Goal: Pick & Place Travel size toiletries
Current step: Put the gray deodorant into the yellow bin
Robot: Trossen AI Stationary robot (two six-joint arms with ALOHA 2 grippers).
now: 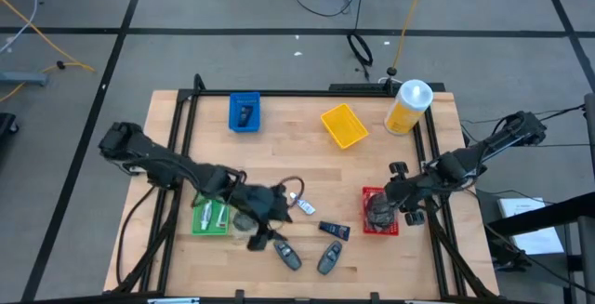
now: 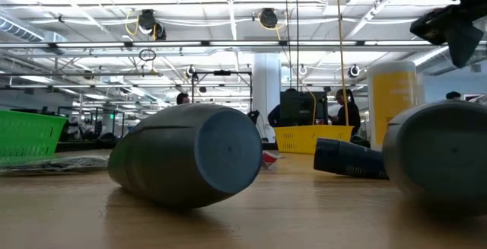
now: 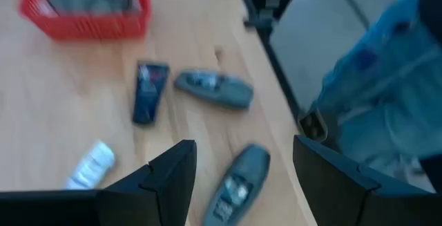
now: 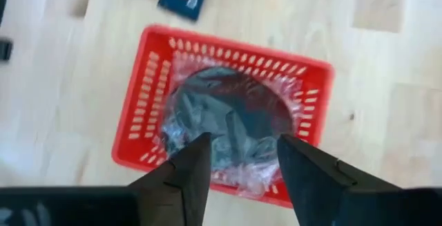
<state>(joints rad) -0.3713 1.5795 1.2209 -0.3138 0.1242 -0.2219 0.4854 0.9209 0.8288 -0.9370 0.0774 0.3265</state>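
The left tool hangs well above the wooden surface, at about 7 o'clock from the middle. Its two dark fingers are spread apart and hold nothing. Right by it are two dark-grey oblong pieces, lying flat near the front edge (the low view shows them big and round-ended). A dark-blue mini tube with a white label lies between them and the red plastic basket. A small white tube lies just beside the left tool, at its 3 o'clock.

The right tool hangs over the red basket, at about 4 o'clock on the surface. Its fingers are apart and empty. Inside the basket sits a grey round wrapped pad in shiny clear wrap.

A green plastic tray at 8 o'clock holds small white tubes. A blue plastic tray at 11 o'clock holds one dark piece. A yellow plastic tray sits at 12 o'clock, with a big yellow bottle with a white cap at 1 o'clock.
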